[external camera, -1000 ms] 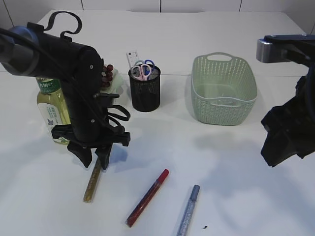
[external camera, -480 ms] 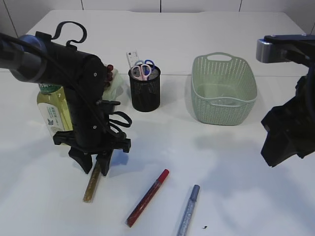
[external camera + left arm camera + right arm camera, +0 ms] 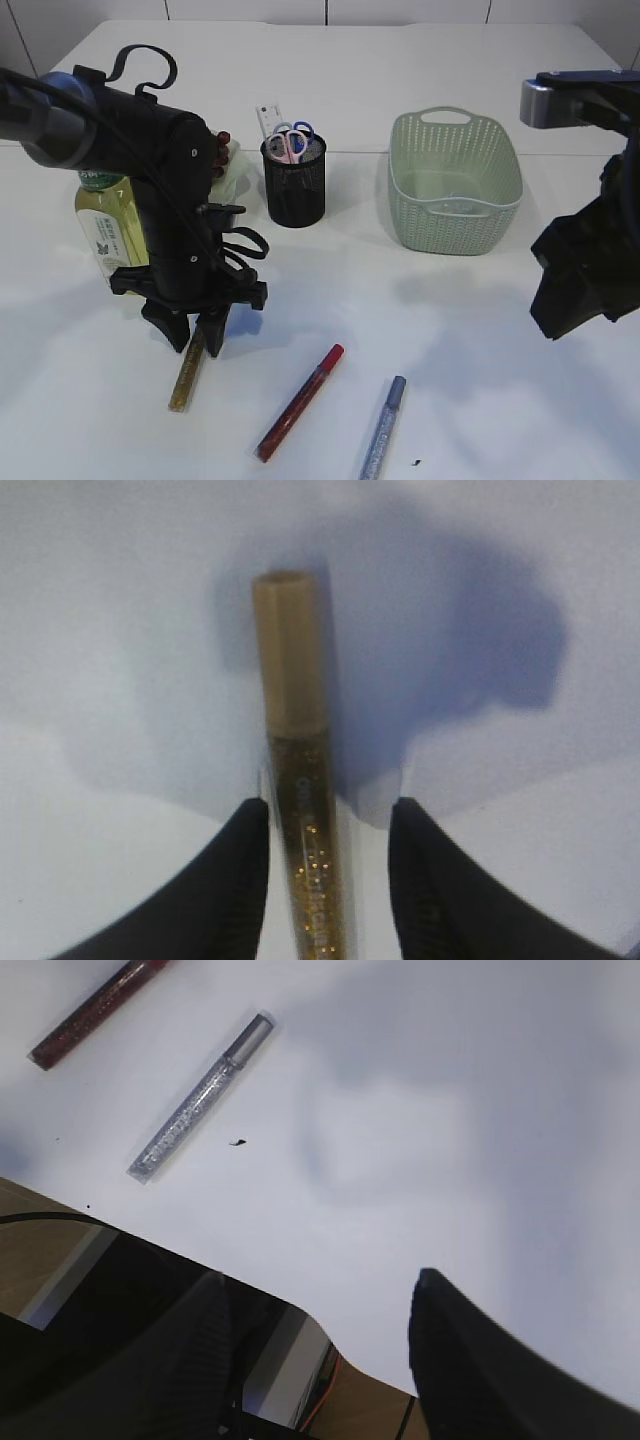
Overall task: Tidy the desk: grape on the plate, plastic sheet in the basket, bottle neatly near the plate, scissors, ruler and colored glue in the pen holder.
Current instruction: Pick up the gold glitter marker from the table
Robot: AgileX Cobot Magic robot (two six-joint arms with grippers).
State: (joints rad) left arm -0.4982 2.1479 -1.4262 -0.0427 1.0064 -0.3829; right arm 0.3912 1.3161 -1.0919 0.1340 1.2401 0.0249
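Three glue pens (image 3: 298, 402) on white desk (image 3: 480, 330)

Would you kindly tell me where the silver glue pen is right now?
In the exterior view the silver glue pen lies on the table's front edge, just right of the red glue pen, well clear of both grippers.

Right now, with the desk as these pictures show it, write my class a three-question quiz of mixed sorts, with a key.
1. True or false: the left pincer straddles the gold glitter glue pen.
2. Which holds the pink-handled scissors? A) pale green plastic basket B) black mesh pen holder C) bare table
3. Fill in: besides the gold one, ___ glue pens lie on the white table.

Key: 1 true; 2 B; 3 two: the red glitter glue pen and the silver glitter glue pen.
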